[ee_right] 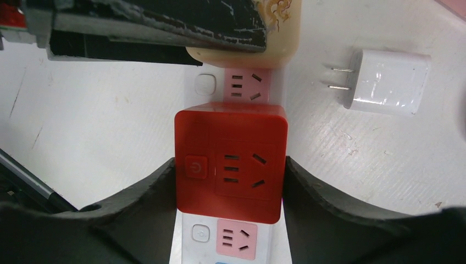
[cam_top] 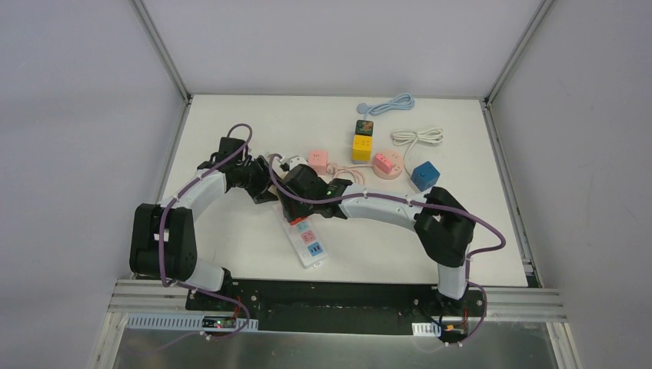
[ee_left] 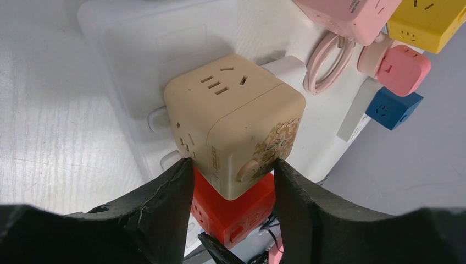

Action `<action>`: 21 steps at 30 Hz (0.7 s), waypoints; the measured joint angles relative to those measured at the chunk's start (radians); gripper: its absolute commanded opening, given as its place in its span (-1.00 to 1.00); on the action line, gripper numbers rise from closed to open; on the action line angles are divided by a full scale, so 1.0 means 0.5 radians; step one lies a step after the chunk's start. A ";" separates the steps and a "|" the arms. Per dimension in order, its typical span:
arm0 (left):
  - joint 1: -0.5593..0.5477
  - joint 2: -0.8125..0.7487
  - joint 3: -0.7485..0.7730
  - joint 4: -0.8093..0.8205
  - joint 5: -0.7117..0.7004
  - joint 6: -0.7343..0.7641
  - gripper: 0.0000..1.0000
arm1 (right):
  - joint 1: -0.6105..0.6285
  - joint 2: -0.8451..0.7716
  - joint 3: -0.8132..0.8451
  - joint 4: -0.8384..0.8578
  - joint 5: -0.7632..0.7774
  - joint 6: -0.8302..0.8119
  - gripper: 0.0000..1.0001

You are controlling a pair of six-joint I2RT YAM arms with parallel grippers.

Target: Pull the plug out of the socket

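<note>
I have my left gripper clamped on the beige cube plug and my right gripper clamped on the red cube; both cubes look seated on the power strip, so the pull itself is not yet done

The left fingers and right fingers are clamped.

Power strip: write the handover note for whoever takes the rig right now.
Left gripper: closed on the beige cube, seated on the power strip.
Right gripper: closed on the red cube, further along the same strip.
White charger: lying loose beside the strip, prongs bare.
Done: both cubes gripped.
Left: neither cube looks pulled free yet; the pull itself remains.
</note>
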 measured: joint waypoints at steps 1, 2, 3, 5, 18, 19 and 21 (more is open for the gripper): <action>0.001 0.000 -0.002 -0.003 -0.008 0.000 -0.08 | 0.000 -0.004 -0.002 0.000 -0.001 0.005 -1.00; 0.001 0.000 -0.007 -0.007 -0.017 0.000 -0.09 | -0.001 -0.007 -0.008 0.004 -0.002 0.011 -1.00; 0.001 0.000 -0.010 -0.011 -0.024 0.000 -0.10 | -0.002 -0.014 -0.018 0.008 -0.002 0.014 -1.00; 0.000 0.000 -0.013 -0.021 -0.031 0.000 -0.12 | -0.007 -0.027 -0.028 0.009 -0.011 0.019 -1.00; -0.004 -0.020 0.029 -0.137 -0.128 0.005 -0.16 | -0.002 -0.034 -0.031 0.007 0.007 0.005 -1.00; -0.006 -0.027 0.031 -0.145 -0.146 0.005 -0.16 | 0.015 -0.034 -0.024 0.002 0.053 0.000 -1.00; -0.014 -0.040 0.031 -0.159 -0.174 0.005 -0.17 | 0.047 -0.034 -0.017 -0.008 0.127 -0.012 -1.00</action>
